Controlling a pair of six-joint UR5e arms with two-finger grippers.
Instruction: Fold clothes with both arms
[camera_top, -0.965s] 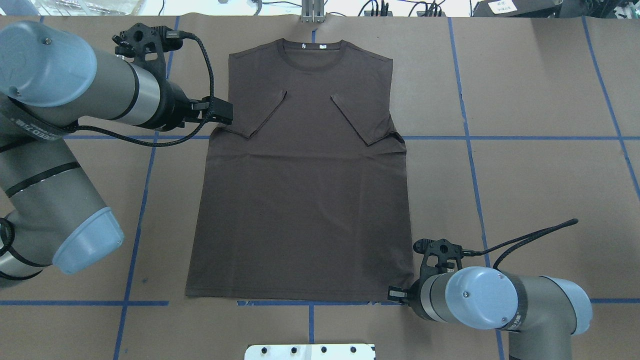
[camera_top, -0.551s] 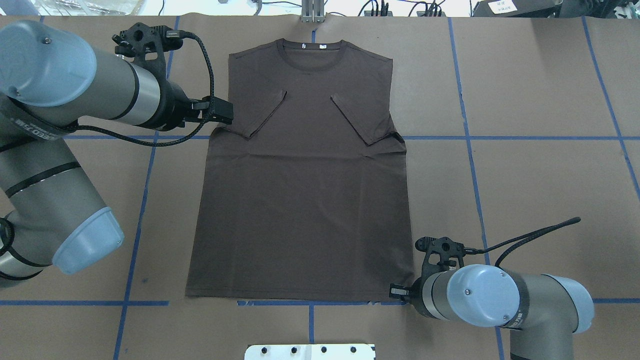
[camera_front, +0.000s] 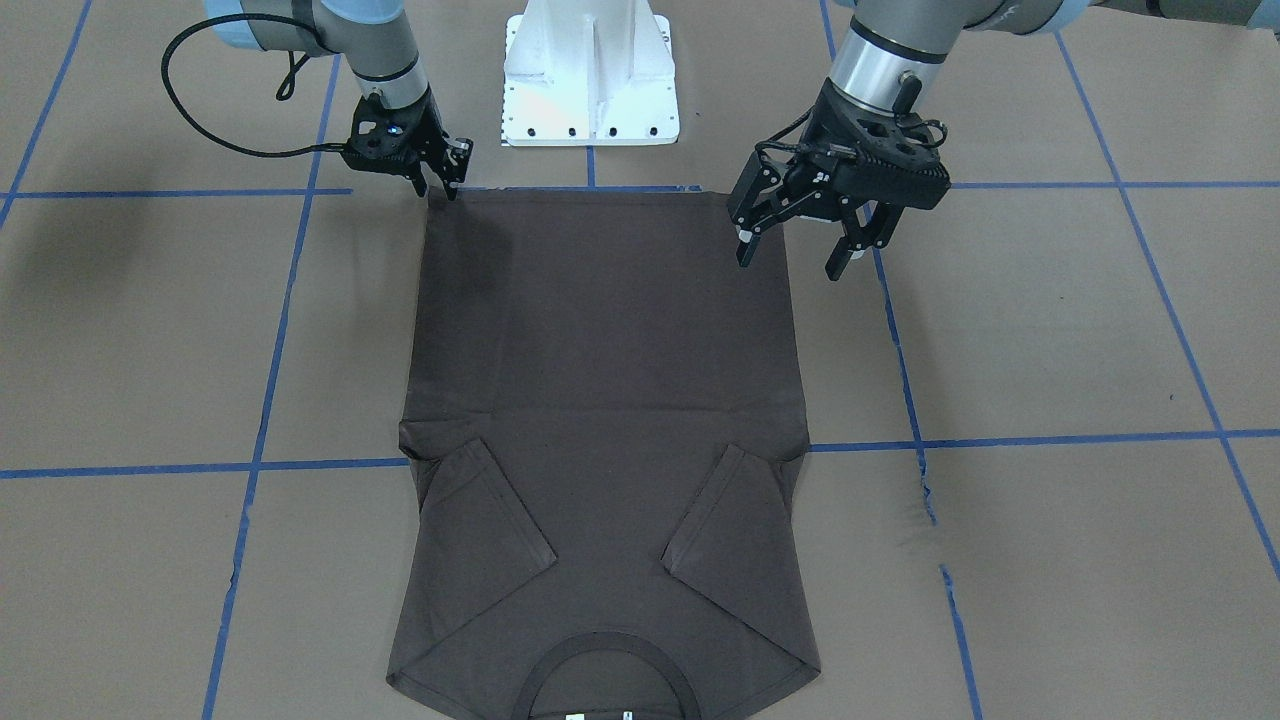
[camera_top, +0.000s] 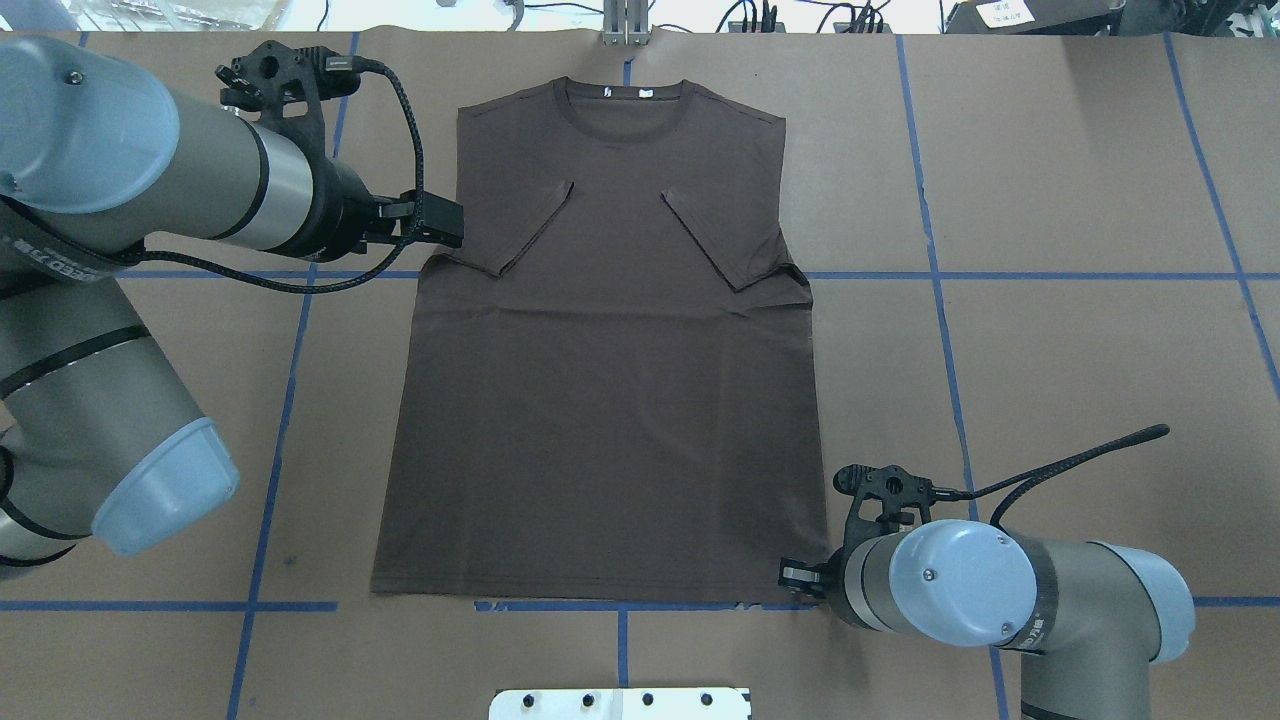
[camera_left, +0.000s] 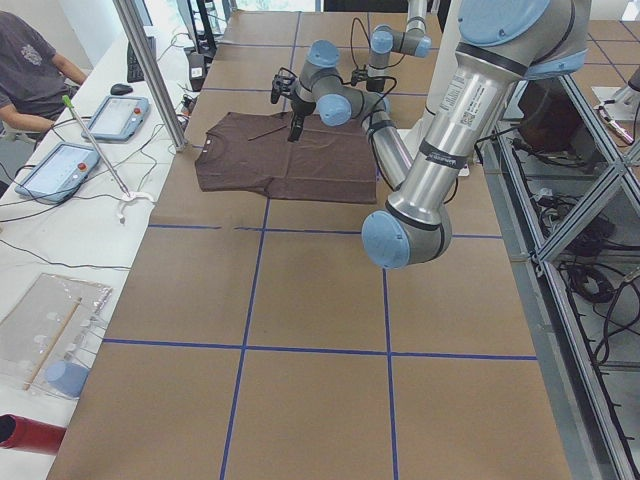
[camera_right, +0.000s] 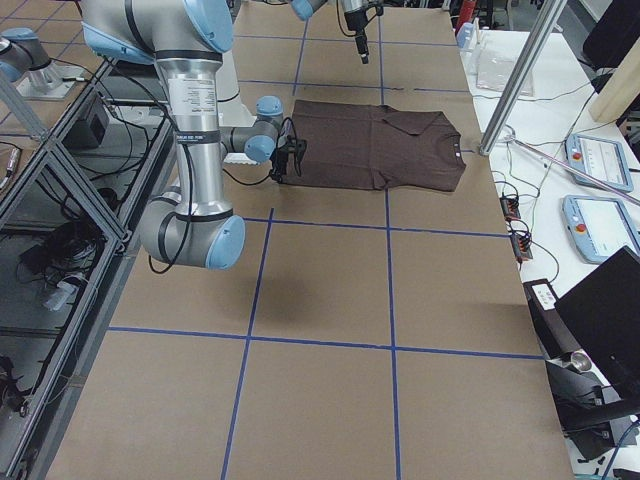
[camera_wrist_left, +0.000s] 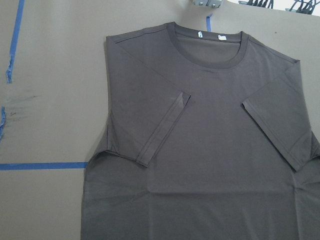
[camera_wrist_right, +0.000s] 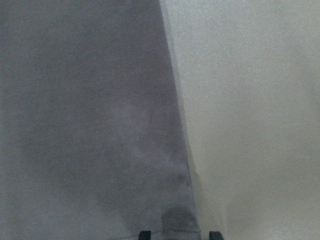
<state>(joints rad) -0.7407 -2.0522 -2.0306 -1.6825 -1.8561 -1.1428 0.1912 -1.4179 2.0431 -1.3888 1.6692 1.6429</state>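
The dark brown T-shirt (camera_top: 610, 400) lies flat on the table, collar at the far side, both sleeves folded in over the chest; it also shows in the front view (camera_front: 600, 380) and the left wrist view (camera_wrist_left: 210, 150). My left gripper (camera_front: 788, 265) is open and empty, held above the shirt's side edge; in the overhead view it (camera_top: 445, 222) sits by the folded sleeve. My right gripper (camera_front: 438, 186) is low at the shirt's near hem corner (camera_top: 795, 577). In the right wrist view its fingertips (camera_wrist_right: 145, 234) stand apart astride the shirt's edge (camera_wrist_right: 90, 125).
The white base pedestal (camera_front: 590, 80) stands at the table's near edge. Blue tape lines (camera_top: 930, 275) cross the brown table cover. A metal pole (camera_left: 150, 70) stands just beyond the collar. Tablets (camera_left: 65, 170) and an operator are on the side bench.
My right arm has shifted a little away from the front edge, the gripper staying at the hem corner. My left arm has risen slightly. The shirt has not moved.
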